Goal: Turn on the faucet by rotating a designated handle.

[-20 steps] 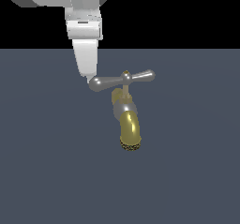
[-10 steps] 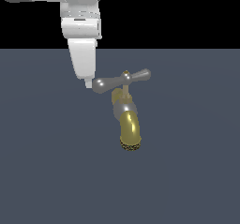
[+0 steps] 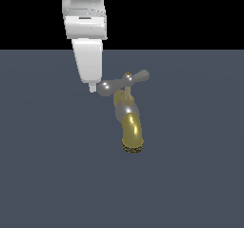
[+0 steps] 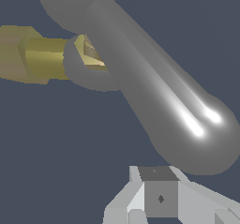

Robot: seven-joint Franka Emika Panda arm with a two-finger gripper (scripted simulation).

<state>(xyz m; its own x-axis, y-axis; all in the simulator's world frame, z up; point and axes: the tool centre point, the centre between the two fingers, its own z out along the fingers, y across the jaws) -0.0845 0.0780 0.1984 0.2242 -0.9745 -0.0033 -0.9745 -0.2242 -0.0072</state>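
Wrist view: glossy silver handle (image 4: 159,101), rounded bulbs.

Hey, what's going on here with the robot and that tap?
A simulated robot arm is working on a small faucet with a brass spout. Its gripper sits right beside the rounded end of the silver handle, on the exterior view's left, apparently to push it round. It is not gripping the handle, and whether the two touch is hard to tell.
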